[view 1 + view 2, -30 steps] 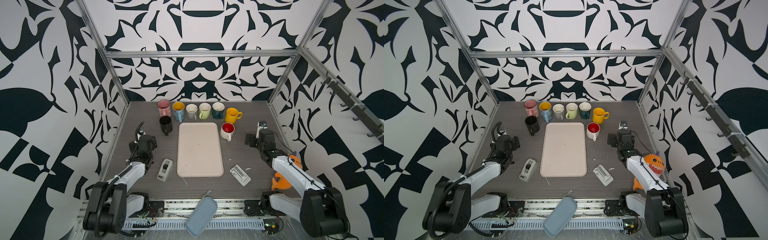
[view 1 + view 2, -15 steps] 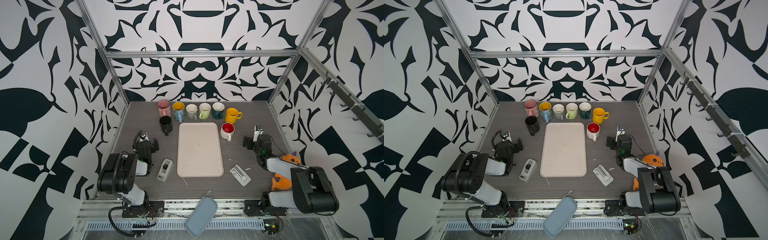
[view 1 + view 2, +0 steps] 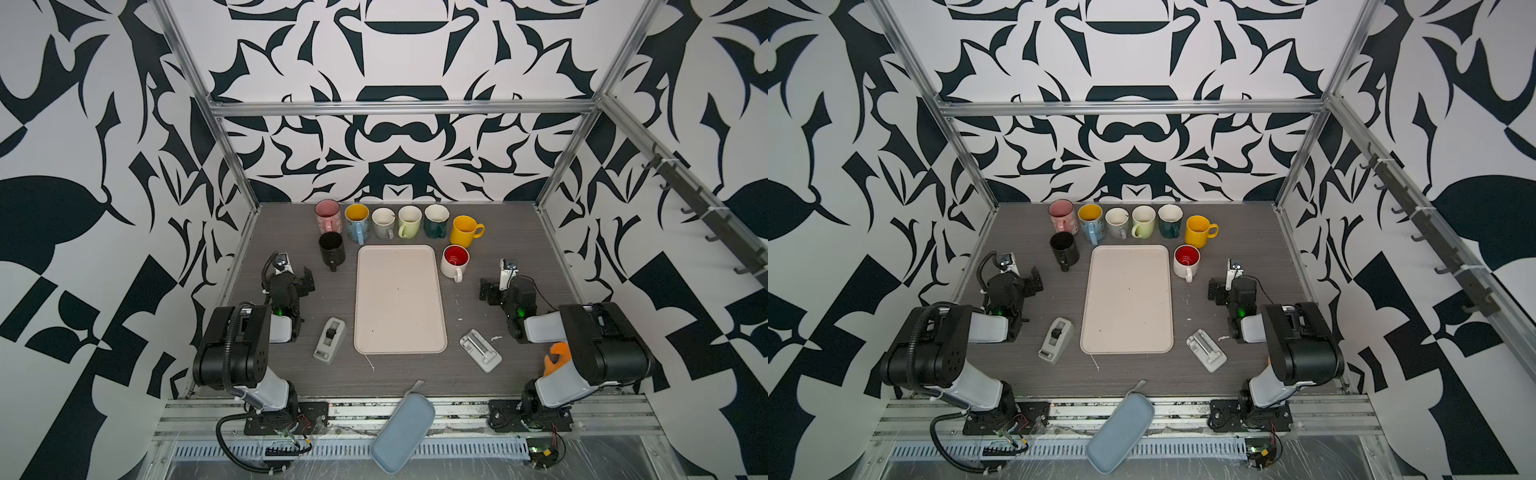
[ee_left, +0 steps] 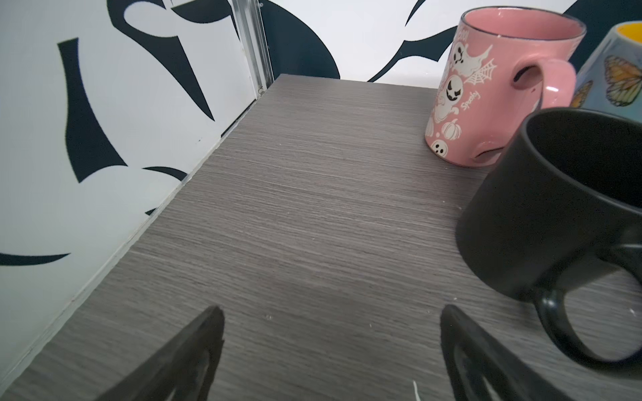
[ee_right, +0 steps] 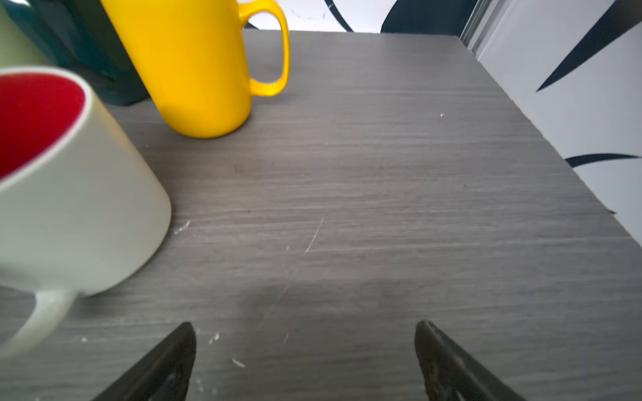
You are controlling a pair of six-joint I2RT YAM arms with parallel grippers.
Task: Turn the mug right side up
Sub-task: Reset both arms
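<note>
Along the back of the counter (image 3: pixel 519 249): a row of six mugs (image 3: pixel 409 222), with a black mug (image 3: pixel 331 249) and a red-lined white mug (image 3: pixel 455 259) flanking the tray (image 3: pixel 399 299). Every one mouth-up, so impossible to tell which is the task's mug; looks already righted. Left end effector (image 4: pixel 331 314) released, spread wide and empty, just beside the black mug. Right end effector (image 5: pixel 305 326) likewise released and empty, near the red-lined white mug. Probably glazed ceramic: rigid, fairly heavy, slick, liable to chip against close neighbours. Best pinched over the rim, one finger inside the wall, or clasped across the body; handle loop less steady, apt to swing.
</note>
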